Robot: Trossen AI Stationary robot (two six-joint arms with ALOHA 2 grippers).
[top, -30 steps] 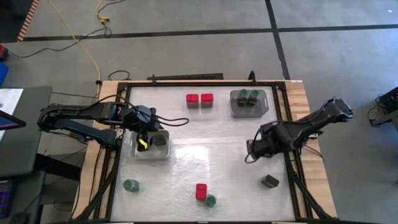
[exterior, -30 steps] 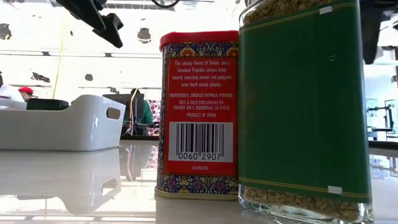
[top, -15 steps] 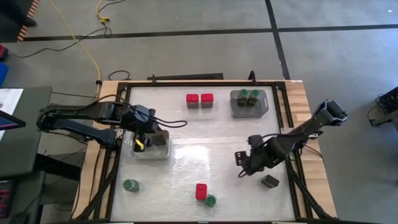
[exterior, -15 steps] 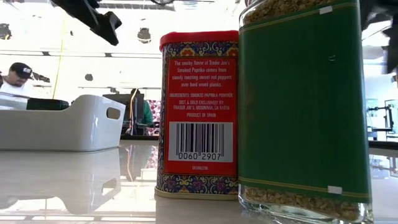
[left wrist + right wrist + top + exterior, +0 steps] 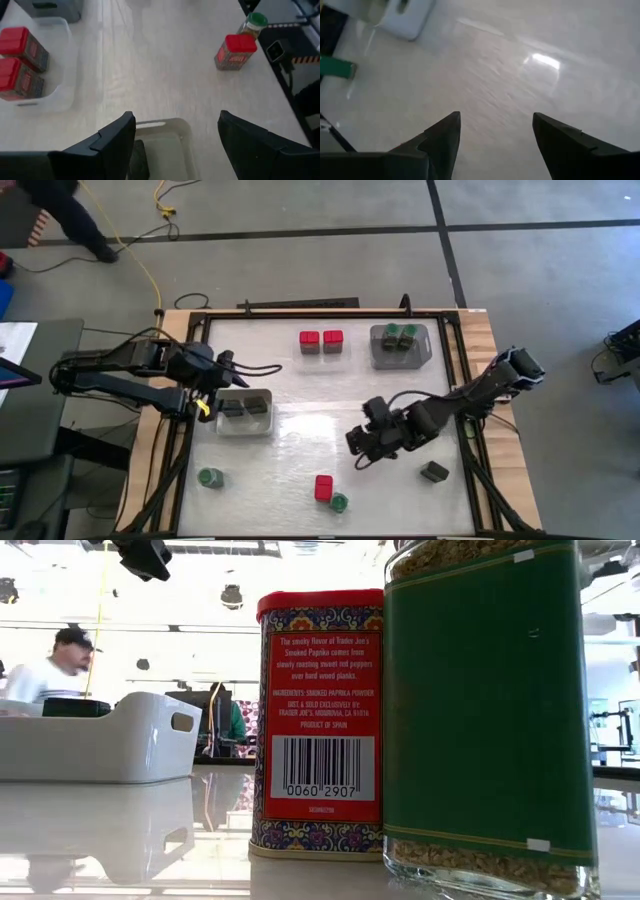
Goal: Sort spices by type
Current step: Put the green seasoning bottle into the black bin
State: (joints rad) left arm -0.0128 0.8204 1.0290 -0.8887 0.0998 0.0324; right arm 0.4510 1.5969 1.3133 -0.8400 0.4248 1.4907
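My left gripper [image 5: 175,120] hangs open over the left rim of a white tray [image 5: 262,425] that holds two dark grey tins [image 5: 244,408]. My right gripper [image 5: 495,117] is open above bare table right of centre [image 5: 357,448], with nothing between its fingers. A red block [image 5: 323,486] and a green-lidded jar [image 5: 339,502] stand side by side near the front edge. They fill the low view as the red block [image 5: 318,720] and the jar [image 5: 490,710]. Another jar [image 5: 210,477] stands front left, and a grey tin [image 5: 434,471] front right.
At the back, two red blocks [image 5: 321,340] sit in a clear tray [image 5: 62,65], and a grey tray [image 5: 425,355] holds green-lidded jars [image 5: 399,336]. A person [image 5: 55,665] walks behind the table. Open tabletop lies in the middle.
My right gripper has swung from the table's right side toward the middle and front, nearer the red block and jar, and has turned about as it went. My left gripper has drawn back from over the tray toward the left edge.
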